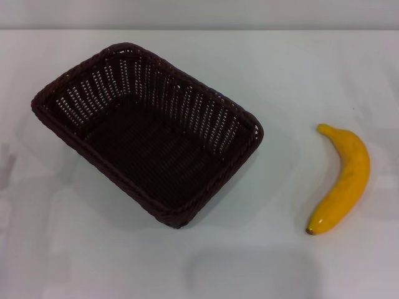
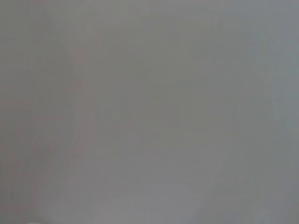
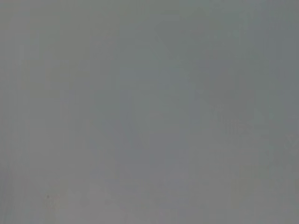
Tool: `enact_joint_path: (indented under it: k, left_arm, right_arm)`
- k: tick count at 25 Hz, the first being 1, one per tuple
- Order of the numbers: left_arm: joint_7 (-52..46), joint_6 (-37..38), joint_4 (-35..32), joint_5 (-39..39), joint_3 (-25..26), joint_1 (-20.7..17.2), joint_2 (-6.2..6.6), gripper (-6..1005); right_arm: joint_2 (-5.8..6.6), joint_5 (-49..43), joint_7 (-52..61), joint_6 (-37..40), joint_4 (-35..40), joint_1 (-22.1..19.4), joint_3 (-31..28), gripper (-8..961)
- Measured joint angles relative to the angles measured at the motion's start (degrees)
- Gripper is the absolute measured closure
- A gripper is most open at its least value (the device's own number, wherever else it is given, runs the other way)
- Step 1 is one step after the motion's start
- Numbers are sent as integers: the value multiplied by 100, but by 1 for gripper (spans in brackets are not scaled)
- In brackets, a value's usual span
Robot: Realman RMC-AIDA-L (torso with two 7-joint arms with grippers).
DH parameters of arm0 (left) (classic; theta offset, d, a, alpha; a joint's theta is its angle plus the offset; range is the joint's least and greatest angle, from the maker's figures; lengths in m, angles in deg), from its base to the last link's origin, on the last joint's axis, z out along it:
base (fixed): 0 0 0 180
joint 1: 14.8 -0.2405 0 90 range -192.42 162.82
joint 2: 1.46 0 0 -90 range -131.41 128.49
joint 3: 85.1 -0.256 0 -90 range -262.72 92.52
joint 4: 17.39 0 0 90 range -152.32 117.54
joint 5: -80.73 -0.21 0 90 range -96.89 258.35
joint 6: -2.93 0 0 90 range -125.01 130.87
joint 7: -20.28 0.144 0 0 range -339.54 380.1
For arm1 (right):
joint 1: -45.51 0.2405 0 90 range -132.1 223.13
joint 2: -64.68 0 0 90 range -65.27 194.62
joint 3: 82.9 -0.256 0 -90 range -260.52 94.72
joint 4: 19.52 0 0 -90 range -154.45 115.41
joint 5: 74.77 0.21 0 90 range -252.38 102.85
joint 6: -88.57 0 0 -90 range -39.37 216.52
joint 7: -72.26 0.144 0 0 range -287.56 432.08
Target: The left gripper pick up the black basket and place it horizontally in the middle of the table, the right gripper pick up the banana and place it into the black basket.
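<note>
In the head view the black basket (image 1: 147,132), dark woven wicker with slatted sides and a braided rim, sits left of centre on the white table (image 1: 274,261), turned at a slant with one corner toward the front. It holds nothing. The yellow-orange banana (image 1: 341,179) lies alone on the table's right side, curved, its dark tip toward the front, well apart from the basket. Neither gripper shows in any view. Both wrist views show only a plain grey surface.
The table's far edge runs along the top of the head view. Open tabletop lies between basket and banana and along the front.
</note>
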Motion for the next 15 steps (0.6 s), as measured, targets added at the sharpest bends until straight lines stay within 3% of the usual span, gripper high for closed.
enact_joint_path:
  k: [11,15]
  left_arm:
    - [-4,-182,-71,185,14,72,14,117]
    - [-471,-245,-150,466,7,203,42,118]
  right_arm:
    - [7,2,0,-20,31,-23,-50,108]
    - [10,4,2,-24,33,-21,-68,108]
